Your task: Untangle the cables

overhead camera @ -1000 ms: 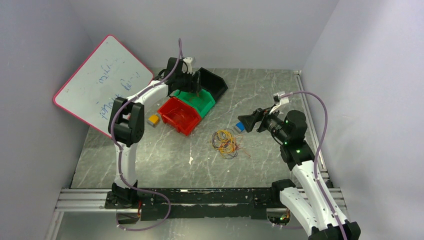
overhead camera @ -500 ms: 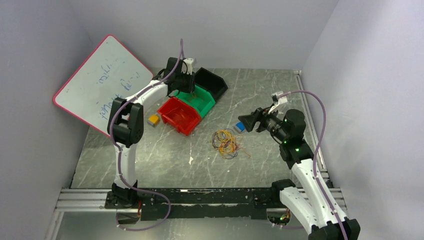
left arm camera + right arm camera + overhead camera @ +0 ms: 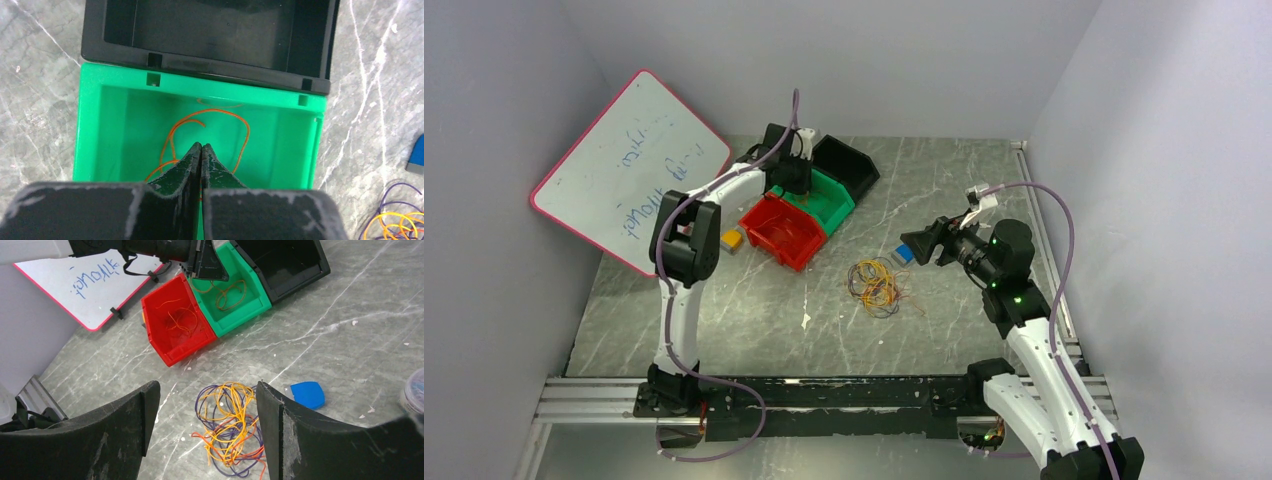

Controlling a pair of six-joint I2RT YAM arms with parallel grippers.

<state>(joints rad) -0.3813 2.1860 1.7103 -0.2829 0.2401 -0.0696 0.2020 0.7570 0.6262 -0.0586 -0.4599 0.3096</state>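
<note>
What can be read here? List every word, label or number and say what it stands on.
Whiteboard: a few lines of blue handwriting, too scrawled and blurred to read in any view; no wording can be quoted.
Nothing else in view carries any readable text.

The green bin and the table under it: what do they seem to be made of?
Green bin: most likely moulded plastic, smooth and slightly glossy; uniform colour, soft highlights, square slots in the rim.
Table: looks like grey marble or a marble-patterned sheet, with white veins and low sheen; which one cannot be told.
</note>
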